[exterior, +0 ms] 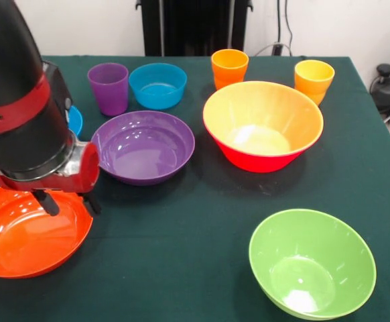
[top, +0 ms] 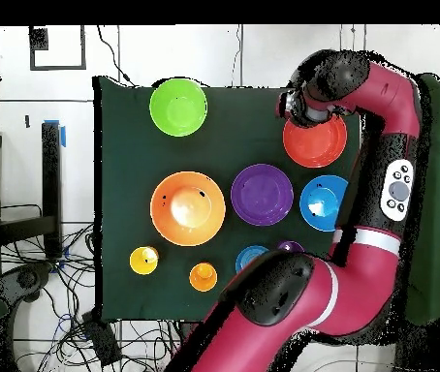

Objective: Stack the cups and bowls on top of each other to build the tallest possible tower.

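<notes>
My gripper (exterior: 69,202) is open at the right rim of the shallow red-orange bowl (exterior: 27,235) (top: 314,142), one finger inside the rim and one outside. The purple bowl (exterior: 143,145) sits beside it. A blue bowl (exterior: 76,121) (top: 323,201) is mostly hidden behind my arm. The large orange bowl (exterior: 262,124) stands mid-table and the green bowl (exterior: 312,261) at the near right. Along the far edge are the purple cup (exterior: 108,87), the small blue bowl (exterior: 158,85), the orange cup (exterior: 229,67) and the yellow cup (exterior: 313,79). No tower is in view; each piece stands alone.
A dark green cloth (exterior: 181,268) covers the table. In the overhead view my arm (top: 389,184) arches over the blue bowl and the table's side. Cables (top: 30,281) lie on the floor beyond the opposite side.
</notes>
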Motion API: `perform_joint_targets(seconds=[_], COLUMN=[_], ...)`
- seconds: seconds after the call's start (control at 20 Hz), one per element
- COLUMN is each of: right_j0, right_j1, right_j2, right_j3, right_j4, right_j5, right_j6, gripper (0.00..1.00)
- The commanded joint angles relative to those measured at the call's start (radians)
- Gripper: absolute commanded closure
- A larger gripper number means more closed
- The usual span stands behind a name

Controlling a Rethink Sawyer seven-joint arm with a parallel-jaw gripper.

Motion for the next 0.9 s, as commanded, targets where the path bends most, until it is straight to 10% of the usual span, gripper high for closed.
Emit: perform_joint_targets(seconds=[0.05, 0.9], right_j0=[-0.012, -0.031], right_j1=[0.003, 0.030], right_j2=[0.057, 0.041], right_j3=[0.049, 0.177], right_j4=[-0.029, -0.006], right_j5=[0.021, -0.176], right_j6=[-0.358, -0.319], gripper=[0.00, 0.00])
